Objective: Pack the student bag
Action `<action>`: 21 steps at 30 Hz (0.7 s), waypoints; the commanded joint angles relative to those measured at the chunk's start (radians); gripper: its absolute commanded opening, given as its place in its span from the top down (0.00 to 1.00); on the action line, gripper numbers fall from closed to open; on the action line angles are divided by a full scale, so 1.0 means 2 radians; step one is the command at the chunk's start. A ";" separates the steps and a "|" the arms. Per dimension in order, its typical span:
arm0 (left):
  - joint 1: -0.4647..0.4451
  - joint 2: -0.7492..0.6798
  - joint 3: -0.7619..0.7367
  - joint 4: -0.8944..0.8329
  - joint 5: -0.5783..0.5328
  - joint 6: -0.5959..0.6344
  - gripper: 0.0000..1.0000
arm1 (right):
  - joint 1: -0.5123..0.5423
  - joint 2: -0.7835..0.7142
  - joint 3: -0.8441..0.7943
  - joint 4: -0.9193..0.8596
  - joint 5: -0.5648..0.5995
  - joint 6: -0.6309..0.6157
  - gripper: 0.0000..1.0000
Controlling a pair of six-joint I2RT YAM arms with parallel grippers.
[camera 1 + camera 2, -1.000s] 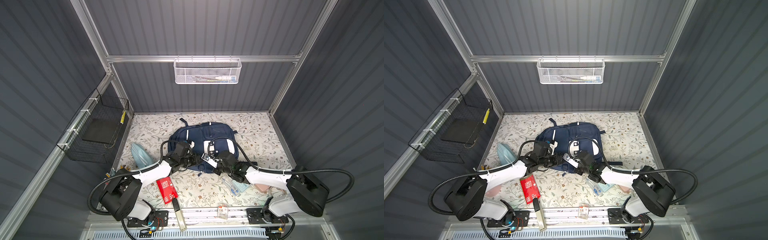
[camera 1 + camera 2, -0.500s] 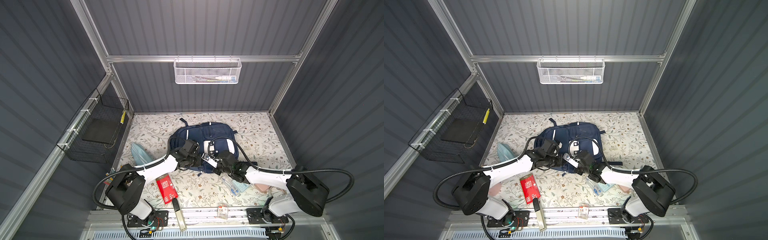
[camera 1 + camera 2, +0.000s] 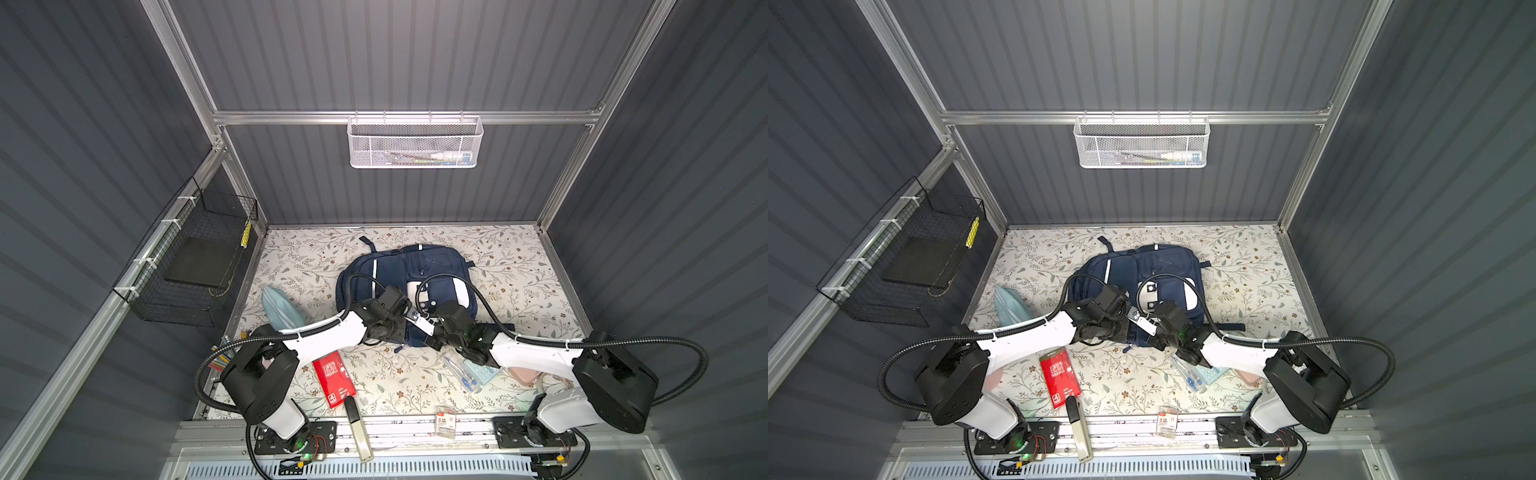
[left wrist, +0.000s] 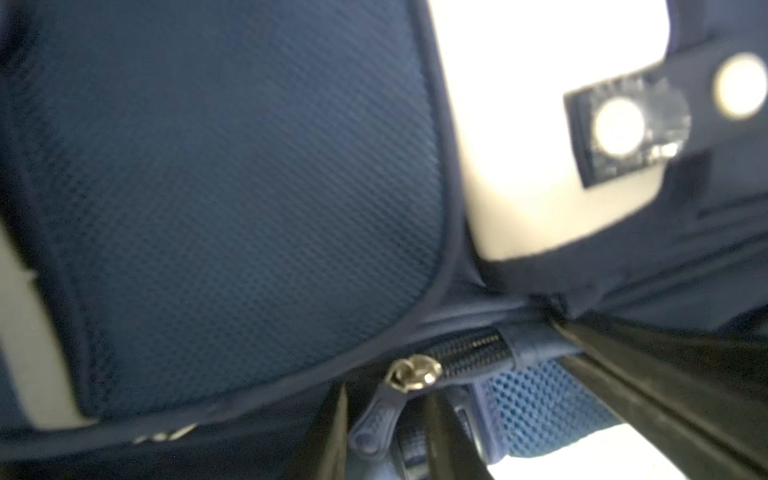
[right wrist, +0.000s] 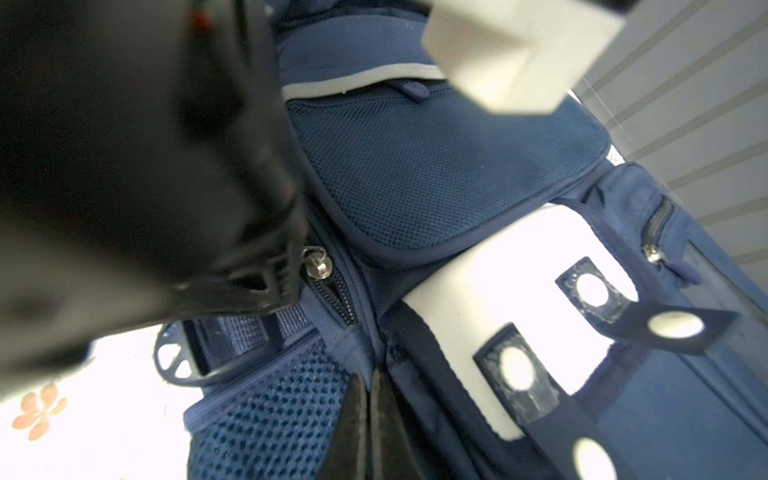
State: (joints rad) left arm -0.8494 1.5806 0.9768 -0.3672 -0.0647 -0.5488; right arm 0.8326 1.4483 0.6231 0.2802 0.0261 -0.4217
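At the near edge of the student bag (image 3: 432, 266), our right claw (image 5: 370, 386) is closed on a fold of its fabric. Just left, our left claw (image 4: 386, 399) straddles the zipper pull (image 4: 374, 432); we cannot tell whether it pinches it. The bag lies flat, mid table (image 3: 519, 257).

We see the student bag (image 3: 434, 266) (image 3: 1165, 266) lying flat, front face up, mid-width on the floral table (image 3: 307, 257), nearer its back edge than its front edge. It's navy fabric with white reflective stripes and zipped front pockets. The white patch (image 5: 478, 282) carries dark squares, each with a pale dot, on the half toward the front edge. In the left wrist view we get a silver zip slider (image 4: 413, 374) with a navy pull, meshed teeth beside it, next to a blue mesh side pocket (image 4: 540, 403). We can't tell whether the main compartment is open.
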 commanded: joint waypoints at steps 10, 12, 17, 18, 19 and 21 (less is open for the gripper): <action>0.015 -0.011 0.019 -0.037 -0.009 0.025 1.00 | 0.002 -0.010 -0.021 -0.002 0.002 0.018 1.00; 0.045 -0.021 0.002 -0.031 0.022 0.025 1.00 | 0.002 -0.021 -0.025 0.001 0.005 0.017 1.00; 0.095 -0.065 -0.010 -0.061 0.020 0.047 1.00 | 0.003 -0.041 -0.008 -0.027 0.031 -0.017 1.00; 0.097 -0.070 -0.006 -0.072 0.013 0.050 1.00 | 0.003 -0.043 -0.005 -0.035 0.048 -0.026 1.00; 0.100 -0.076 -0.004 -0.080 0.011 0.052 1.00 | 0.002 -0.043 -0.003 -0.042 0.065 -0.037 1.00; 0.109 -0.084 -0.007 -0.083 0.026 0.050 1.00 | -0.002 -0.048 0.001 -0.056 0.079 -0.050 1.00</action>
State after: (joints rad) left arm -0.7074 1.4464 0.9665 -0.4160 0.1040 -0.4599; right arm 0.8539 1.3827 0.6247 0.3069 0.0456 -0.4759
